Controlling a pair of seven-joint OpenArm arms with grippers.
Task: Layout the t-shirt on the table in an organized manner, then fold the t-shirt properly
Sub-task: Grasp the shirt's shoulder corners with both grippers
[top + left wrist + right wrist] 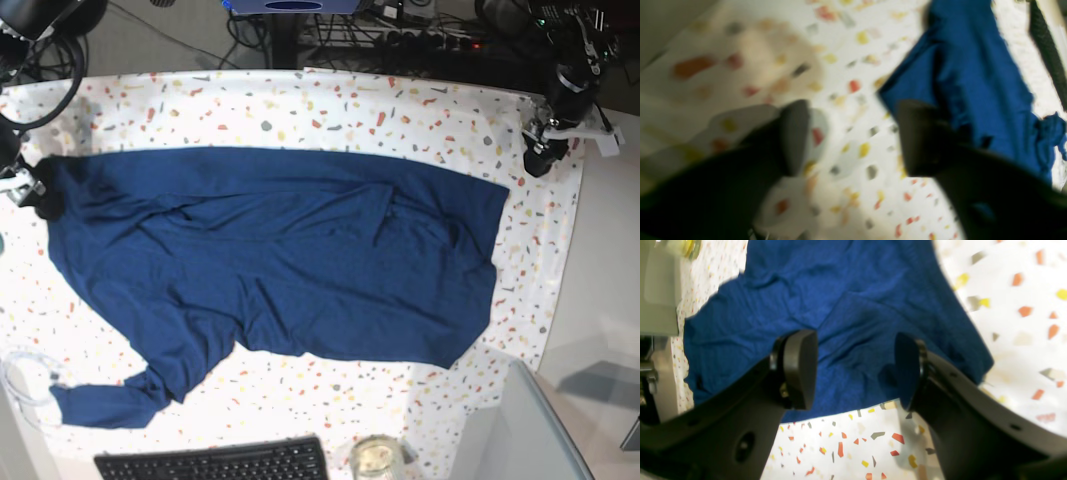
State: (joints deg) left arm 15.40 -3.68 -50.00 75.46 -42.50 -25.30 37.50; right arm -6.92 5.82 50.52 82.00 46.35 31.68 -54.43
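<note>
base view shows the t-shirt (280, 260) spread across the table (300, 105), its body mostly flat. one sleeve (100, 400) lies twisted and bunched at the near left corner, just behind the keyboard (210, 462), and a folded flap sits near the middle of the body. the layout step looks to me almost done, but not clean yet.

your left gripper (853, 136) hangs above bare table with its jaws apart and nothing between them; the shirt edge lies just beside one finger. this view is blurred, so i cannot tell more detail. your right gripper (855, 368) is above the cloth, jaws apart too, holding nothing, with a crease of fabric under the gap.

to do this step well, you should first untwist the bunched sleeve and pull it straight out from the body. then smooth the middle flap, so no double layer hides under the later fold. take only the top layer at a hem or a seam, not a thick handful. pull low and slowly along the table, because this soft knit will probably stretch and drag the rest with it.

no brand, label or print shows on the shirt, and i can read no writing anywhere in the views.
</note>
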